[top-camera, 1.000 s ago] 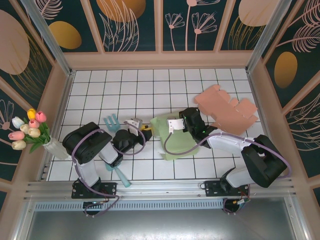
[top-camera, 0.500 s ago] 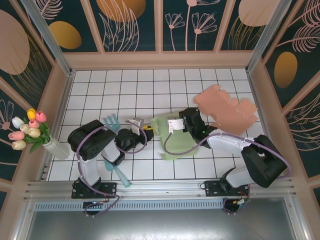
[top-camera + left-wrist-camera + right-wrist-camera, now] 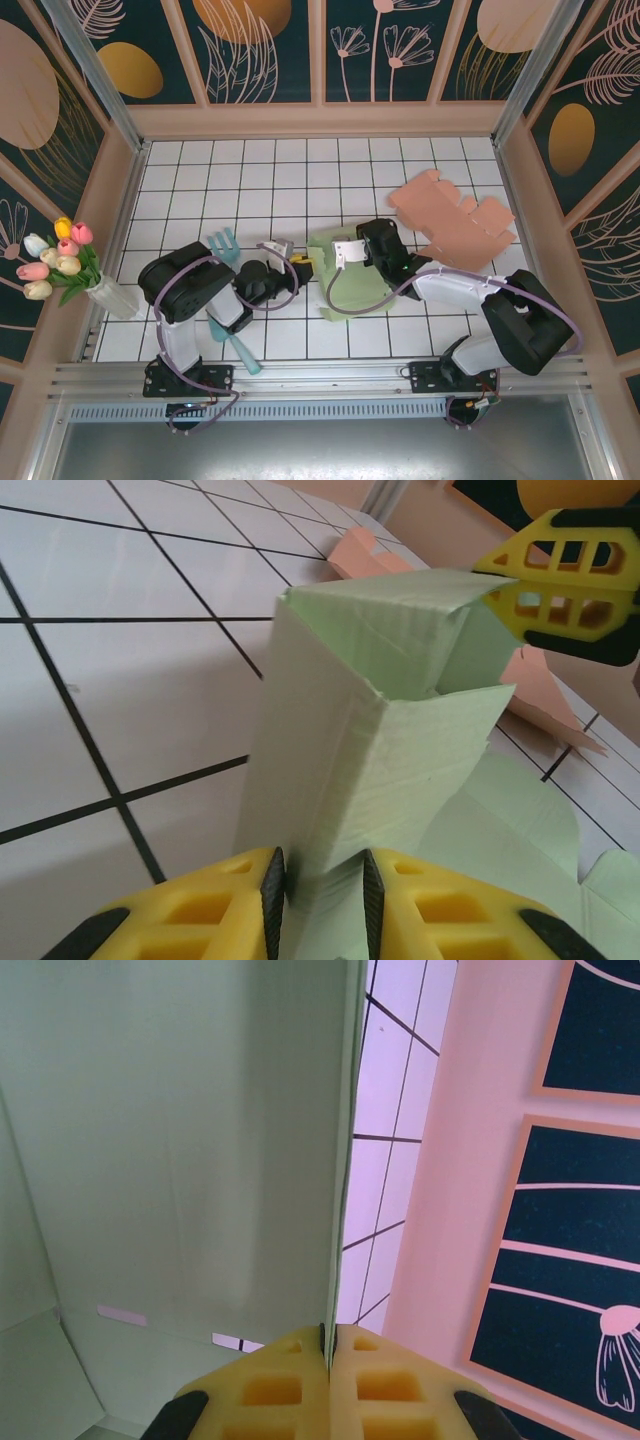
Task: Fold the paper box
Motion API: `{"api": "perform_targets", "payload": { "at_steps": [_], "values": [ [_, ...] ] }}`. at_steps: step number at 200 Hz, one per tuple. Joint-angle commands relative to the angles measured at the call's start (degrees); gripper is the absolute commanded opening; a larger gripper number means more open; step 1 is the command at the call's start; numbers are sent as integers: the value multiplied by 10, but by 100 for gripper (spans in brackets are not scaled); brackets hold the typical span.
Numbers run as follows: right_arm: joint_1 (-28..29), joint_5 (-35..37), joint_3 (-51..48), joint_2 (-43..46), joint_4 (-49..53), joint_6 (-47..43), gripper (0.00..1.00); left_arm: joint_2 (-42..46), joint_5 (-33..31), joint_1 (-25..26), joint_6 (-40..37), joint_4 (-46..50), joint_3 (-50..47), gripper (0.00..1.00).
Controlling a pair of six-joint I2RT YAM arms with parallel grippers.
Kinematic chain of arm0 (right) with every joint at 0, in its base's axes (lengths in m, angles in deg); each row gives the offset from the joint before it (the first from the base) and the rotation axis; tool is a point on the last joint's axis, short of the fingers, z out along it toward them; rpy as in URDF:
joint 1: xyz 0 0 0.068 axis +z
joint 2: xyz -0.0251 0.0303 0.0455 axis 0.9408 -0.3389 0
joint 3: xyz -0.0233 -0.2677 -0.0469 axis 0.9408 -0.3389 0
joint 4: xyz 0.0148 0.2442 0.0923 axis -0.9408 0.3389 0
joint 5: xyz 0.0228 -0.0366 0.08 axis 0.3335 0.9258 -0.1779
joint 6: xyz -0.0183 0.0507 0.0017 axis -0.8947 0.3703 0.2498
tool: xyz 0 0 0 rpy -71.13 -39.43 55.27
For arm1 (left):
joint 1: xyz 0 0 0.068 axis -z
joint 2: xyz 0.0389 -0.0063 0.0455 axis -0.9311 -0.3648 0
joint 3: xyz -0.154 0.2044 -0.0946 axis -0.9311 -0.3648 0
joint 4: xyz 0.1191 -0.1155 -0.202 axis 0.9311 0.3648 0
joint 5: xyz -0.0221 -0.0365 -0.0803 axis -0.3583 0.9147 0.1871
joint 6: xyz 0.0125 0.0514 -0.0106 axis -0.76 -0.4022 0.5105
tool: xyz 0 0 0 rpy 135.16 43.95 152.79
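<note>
Since a second ago the left gripper [image 3: 297, 263] has slid right, up against the green box [image 3: 352, 288], which sits near the middle of the table [image 3: 200, 180] between the two arms. Its fingers [image 3: 232, 920] pinch the bottom of the upright folded wall, and the paper fills the gap between them. The right gripper [image 3: 328, 1338] is closed tight on the thin edge of another panel.

To do this fold well, we reckon the right side should just anchor while the left squeezes along the crease. Pulling apart risks a tear or a slip, since it looks like thin paper.

We're working on white tile with black grid lines, which looks pretty slick. Pink cardboard [image 3: 450, 222] lies flat far right. A teal fork [image 3: 224, 241] and tulips [image 3: 55, 262] are off left. Dark floral walls [image 3: 270, 60] box us in, so there's not much elbow room.
</note>
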Motion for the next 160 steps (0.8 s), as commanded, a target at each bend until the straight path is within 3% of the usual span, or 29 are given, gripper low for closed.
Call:
{"api": "perform_targets", "payload": {
  "at_steps": [1,83,160],
  "values": [
    [9,-1,-15,9,-8,14,0,10,-10,11,5,1,17,30],
    [23,8,-32,21,-11,16,0,14,-82,23,3,36,39,33],
    [58,62,-72,19,-80,-20,0,12,-100,36,-5,45,55,34]
  ]
}}
